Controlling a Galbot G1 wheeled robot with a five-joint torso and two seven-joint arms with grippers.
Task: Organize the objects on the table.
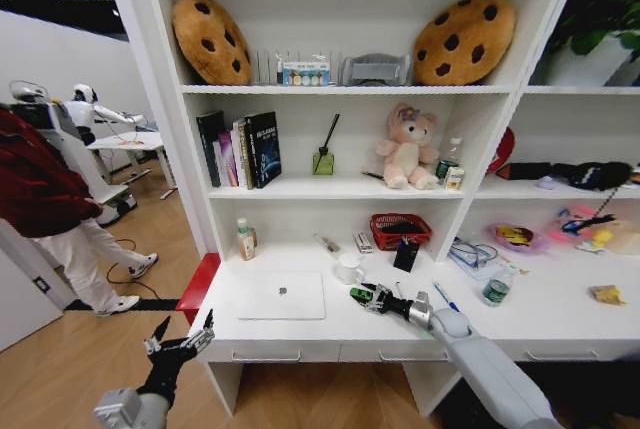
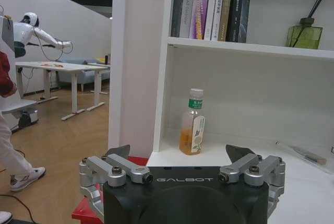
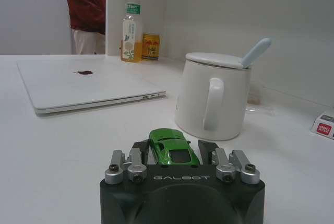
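The tiny green toy car point(image 3: 173, 148) rests on the white table point(image 1: 560, 321) in front of a white lidded mug point(image 3: 214, 96). My right gripper point(image 3: 174, 151) is closing on the car, one finger to each side. In the head view the car point(image 1: 360, 295) and right gripper point(image 1: 374, 299) are at the desk's front middle. A closed silver laptop point(image 1: 281, 296) lies to their left. A blue pen point(image 1: 446, 296), a clear water bottle point(image 1: 497, 286) and a yellow scrap point(image 1: 607, 295) lie to the right. My left gripper point(image 1: 181, 338) hangs open and empty out beyond the desk's left front corner.
A tea bottle point(image 2: 192, 122) stands at the desk's back left, with a small can point(image 3: 150, 46) beside it. A red basket point(image 1: 398, 230) and a black object point(image 1: 406, 254) sit behind the mug point(image 1: 349, 268). A red stool point(image 1: 198, 289) stands left of the desk.
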